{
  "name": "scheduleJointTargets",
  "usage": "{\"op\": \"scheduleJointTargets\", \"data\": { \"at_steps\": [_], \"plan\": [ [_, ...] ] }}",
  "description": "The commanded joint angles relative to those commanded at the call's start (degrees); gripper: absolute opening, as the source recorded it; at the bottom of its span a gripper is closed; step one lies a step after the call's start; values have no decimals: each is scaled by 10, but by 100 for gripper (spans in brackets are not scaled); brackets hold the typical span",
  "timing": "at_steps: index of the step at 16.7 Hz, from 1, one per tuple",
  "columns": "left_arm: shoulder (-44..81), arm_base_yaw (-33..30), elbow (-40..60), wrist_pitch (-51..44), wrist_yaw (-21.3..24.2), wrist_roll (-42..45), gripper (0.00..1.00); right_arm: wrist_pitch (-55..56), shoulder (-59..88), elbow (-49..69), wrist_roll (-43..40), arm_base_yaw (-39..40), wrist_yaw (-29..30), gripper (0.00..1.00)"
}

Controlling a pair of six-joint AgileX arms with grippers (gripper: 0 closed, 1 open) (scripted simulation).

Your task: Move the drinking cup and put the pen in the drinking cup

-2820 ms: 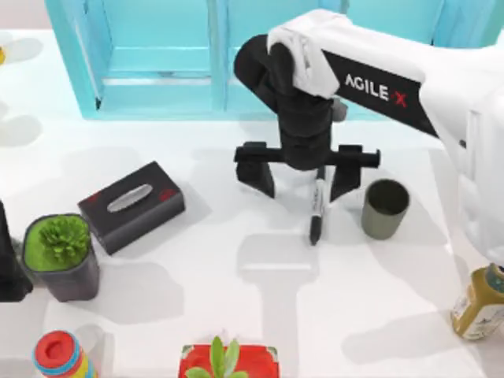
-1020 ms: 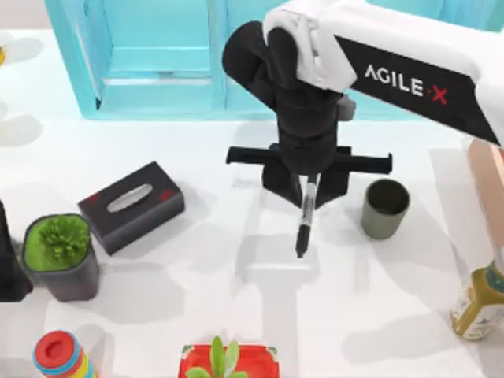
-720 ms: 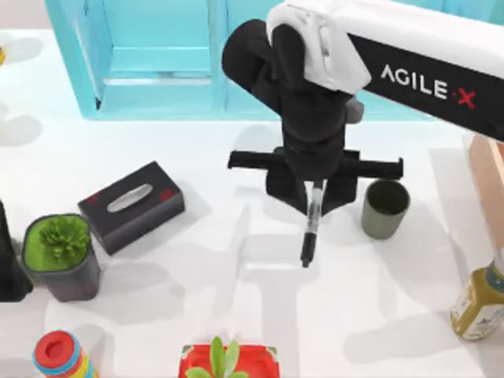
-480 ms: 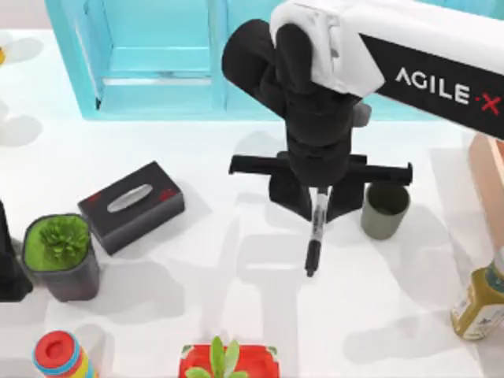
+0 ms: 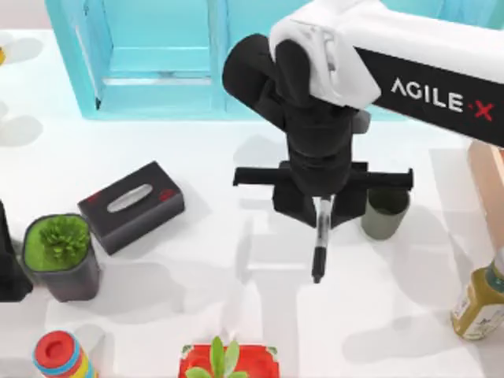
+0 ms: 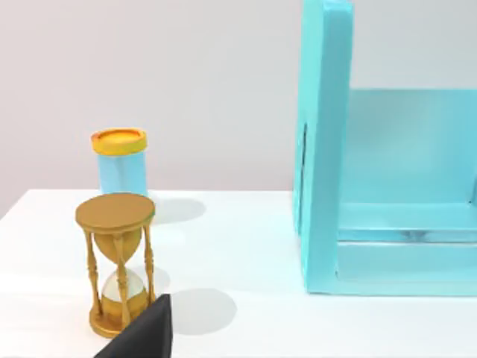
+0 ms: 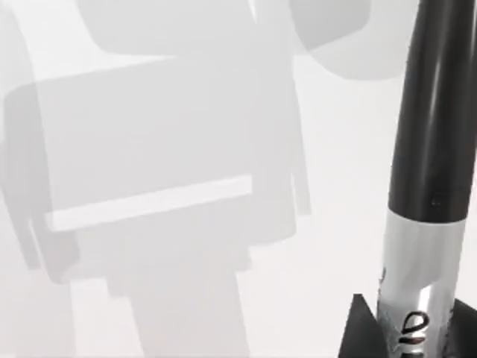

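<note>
My right gripper (image 5: 321,206) is shut on the pen (image 5: 318,246), a slim black marker with a white label band, and holds it in the air over the table's middle. The pen's black end points toward the front edge. The right wrist view has the pen (image 7: 431,179) close up, label end clamped between the dark fingers (image 7: 358,332), above white table. The olive-grey drinking cup (image 5: 384,216) stands upright just right of the gripper, its back rim partly covered by the gripper's crossbar. At the left edge my left arm (image 5: 8,268) sits parked.
A teal cabinet (image 5: 157,63) runs along the back. A black tissue box (image 5: 131,206) and a potted plant (image 5: 61,256) sit at the left, a red planter (image 5: 228,361) at the front, a bottle (image 5: 479,303) at the front right. An hourglass (image 6: 115,261) stands near the cabinet.
The right gripper shut on the pen, raised it off the table and has drifted right toward the cup. Cup and left arm have not moved.
</note>
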Motion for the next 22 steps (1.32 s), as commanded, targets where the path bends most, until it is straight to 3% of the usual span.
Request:
{"op": "scheduleJointTargets", "data": {
  "at_steps": [7, 22],
  "plan": [
    [0, 0, 0, 0, 0, 0, 100, 239, -41, -136, -108, 24, 130, 0],
    [0, 0, 0, 0, 0, 0, 100, 1101, -239, -546, -476, 111, 529, 0]
  ]
}}
